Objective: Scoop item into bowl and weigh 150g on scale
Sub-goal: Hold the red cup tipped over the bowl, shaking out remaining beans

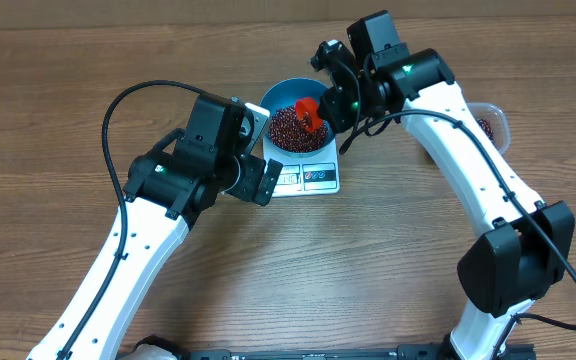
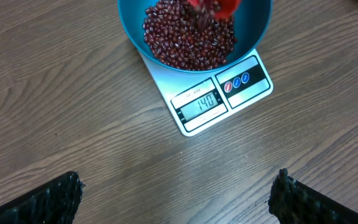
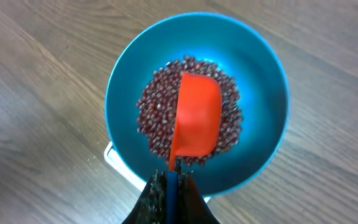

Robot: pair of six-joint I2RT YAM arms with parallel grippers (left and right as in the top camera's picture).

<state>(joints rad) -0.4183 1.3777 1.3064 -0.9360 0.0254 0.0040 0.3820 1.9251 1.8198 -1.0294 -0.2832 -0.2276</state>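
Note:
The blue bowl stands on the white scale, holding a heap of dark red-brown beans. My right gripper is shut on the blue handle of a red scoop that hangs over the beans. In the right wrist view the scoop shows its rounded back above the beans, with the gripper clamped on the handle. My left gripper stands open at the scale's front left. In the left wrist view the fingers are wide apart over bare wood, and the scale reads 140.
A clear plastic tub with more beans sits at the right, mostly hidden behind the right arm. Wooden table surrounds the scale on all sides. Both arms reach in from the front edge.

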